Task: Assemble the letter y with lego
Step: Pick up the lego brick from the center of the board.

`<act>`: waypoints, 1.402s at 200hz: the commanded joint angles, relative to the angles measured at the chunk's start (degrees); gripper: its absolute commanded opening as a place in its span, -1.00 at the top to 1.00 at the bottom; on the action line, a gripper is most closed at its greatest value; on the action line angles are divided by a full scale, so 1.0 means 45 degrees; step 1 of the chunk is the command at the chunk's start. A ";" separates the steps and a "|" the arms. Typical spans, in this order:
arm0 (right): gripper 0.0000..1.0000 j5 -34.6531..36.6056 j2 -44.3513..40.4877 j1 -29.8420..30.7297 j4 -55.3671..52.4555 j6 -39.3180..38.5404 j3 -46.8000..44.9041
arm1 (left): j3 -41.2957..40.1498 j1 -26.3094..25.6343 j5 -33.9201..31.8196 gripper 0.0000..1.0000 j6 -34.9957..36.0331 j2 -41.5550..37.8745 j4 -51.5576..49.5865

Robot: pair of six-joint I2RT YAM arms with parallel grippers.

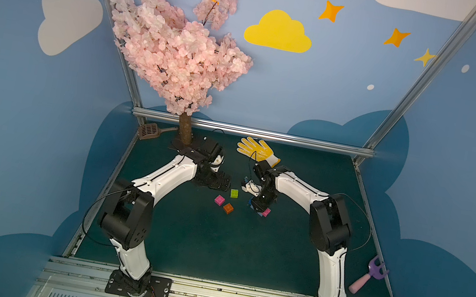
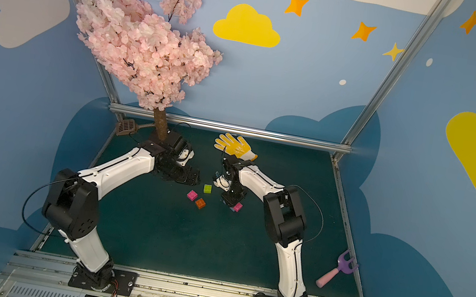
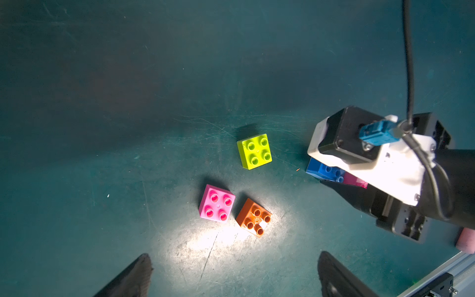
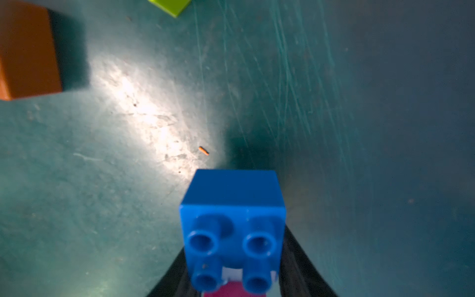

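A: The dark blue brick (image 4: 232,195) sits at the bottom centre of the right wrist view, studs facing the camera, with a tucked pink brick (image 4: 226,290) against it. In both top views only slivers of the pair show.

B: Held?

A: Yes. The right gripper (image 4: 232,246) is closed on the blue one, a finger on each side. The left gripper (image 3: 235,257) gapes wide and empty near the lime green brick (image 3: 254,151), loose pink brick (image 3: 217,203) and orange brick (image 3: 254,217) on the bench (image 3: 102,102).

We see a pink blossom tree (image 1: 178,46) at the green table's (image 1: 212,250) far edge: a brown slotted scoop (image 1: 148,131) just beside its trunk, a yellow glove (image 1: 258,149) near, a pink-handled purple toy fork (image 1: 369,276) well apart.
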 commanded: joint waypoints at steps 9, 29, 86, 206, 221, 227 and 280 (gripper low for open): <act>0.37 -0.0063 0.0217 0.0085 -0.0101 -0.0083 0.0057 | 0.0207 0.0094 0.0072 -1.00 -0.0025 0.0196 -0.0188; 0.57 -0.0029 0.0196 0.0085 -0.0102 -0.0032 0.0072 | 0.0202 0.0090 0.0124 -1.00 -0.0044 0.0240 -0.0189; 0.80 0.0716 -0.0773 -0.0274 -0.0034 0.0790 0.0092 | 0.0546 -0.0415 0.0458 -0.96 -0.0721 0.1138 0.0144; 0.82 0.2575 -0.3645 -0.2298 -0.0883 0.3598 -0.0768 | 0.5992 -0.2522 -0.1828 -0.57 -0.2123 0.6314 -0.2042; 0.82 0.2558 -0.3684 -0.2317 -0.0850 0.3604 -0.0908 | 0.6178 -0.2542 -0.2125 -0.56 -0.2399 0.6524 -0.2141; 0.82 0.2526 -0.3675 -0.2327 -0.0859 0.3598 -0.0953 | 0.6202 -0.2555 -0.2214 -0.55 -0.2500 0.6554 -0.2141; 0.82 0.2408 -0.3592 -0.2319 -0.0880 0.3640 -0.1047 | 0.6191 -0.2681 -0.3078 -0.52 -0.3195 0.6667 -0.2112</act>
